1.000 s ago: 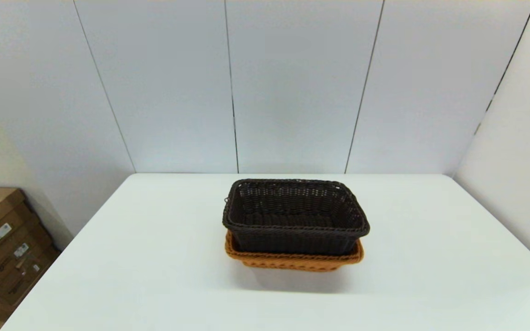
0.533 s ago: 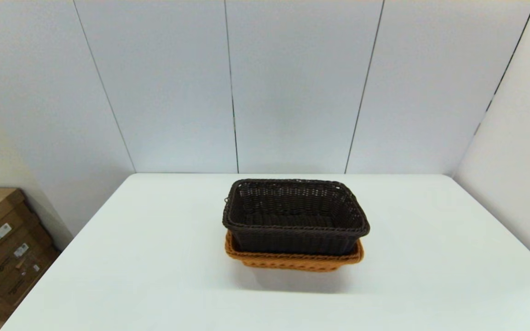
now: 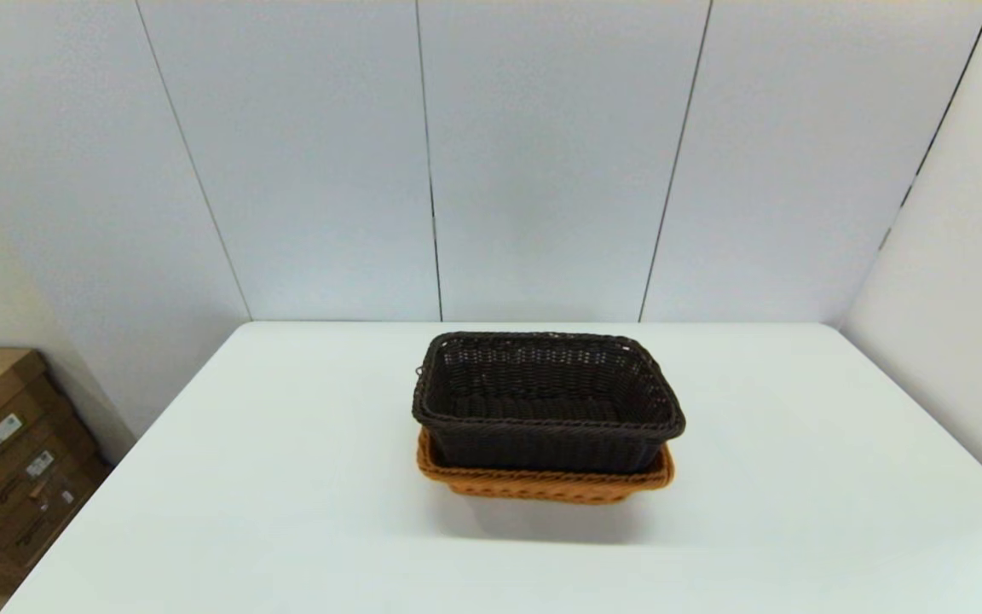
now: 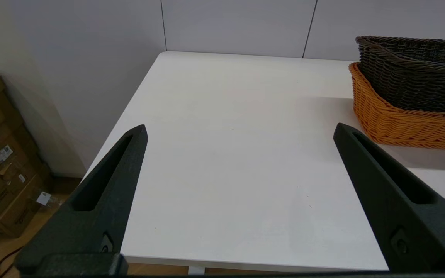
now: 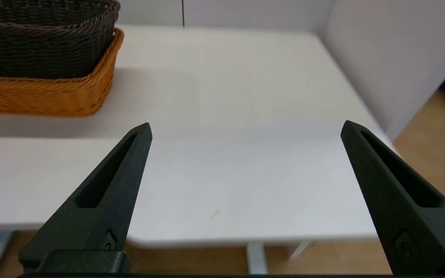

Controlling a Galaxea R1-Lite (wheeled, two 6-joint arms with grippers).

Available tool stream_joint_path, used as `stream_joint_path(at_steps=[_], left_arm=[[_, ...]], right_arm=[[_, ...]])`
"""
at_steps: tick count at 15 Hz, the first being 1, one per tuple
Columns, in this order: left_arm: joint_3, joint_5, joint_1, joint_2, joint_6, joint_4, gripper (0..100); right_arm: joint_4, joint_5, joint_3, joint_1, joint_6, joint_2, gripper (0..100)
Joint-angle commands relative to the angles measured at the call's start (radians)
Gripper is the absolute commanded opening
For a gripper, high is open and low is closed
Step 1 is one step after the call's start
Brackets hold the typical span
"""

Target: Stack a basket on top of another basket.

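Observation:
The dark brown basket (image 3: 546,401) sits inside the shallower orange basket (image 3: 542,486) at the middle of the white table (image 3: 286,477); only the orange rim and lower wall show beneath it. Both arms are out of the head view. My left gripper (image 4: 240,129) hangs open over the table's near left part, well apart from the dark basket (image 4: 415,77) and the orange basket (image 4: 404,123). My right gripper (image 5: 245,127) is open near the table's near right edge, with the dark basket (image 5: 41,42) and orange basket (image 5: 45,94) off to its side. Neither gripper holds anything.
Cardboard boxes (image 3: 5,460) are stacked on the floor left of the table. White wall panels (image 3: 542,162) close the back and right side. The floor (image 5: 431,162) shows past the table's right edge.

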Motion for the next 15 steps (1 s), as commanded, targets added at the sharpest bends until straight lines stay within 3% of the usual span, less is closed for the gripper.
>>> stream_joint_path(at_steps=[1,3,4,7,15], left_arm=[[0.002,0.001,0.0,-0.002,0.001,0.0,100],[0.002,0.001,0.0,-0.002,0.001,0.0,100],[0.002,0.001,0.0,-0.002,0.001,0.0,100],[0.0,0.001,0.001,-0.002,0.001,0.0,100],[0.002,0.002,0.0,-0.002,-0.001,-0.002,100]], right_arm=[[-0.107,0.012,0.062,0.0,-0.019,0.0,100],[-0.093,0.098,0.076,0.0,-0.023,0.0,100],[-0.11,0.11,0.1,0.0,-0.017,-0.002,100],[-0.113,0.09,0.097,0.0,0.036,0.0,100],[-0.113,0.09,0.096,0.0,0.05,-0.002,100]])
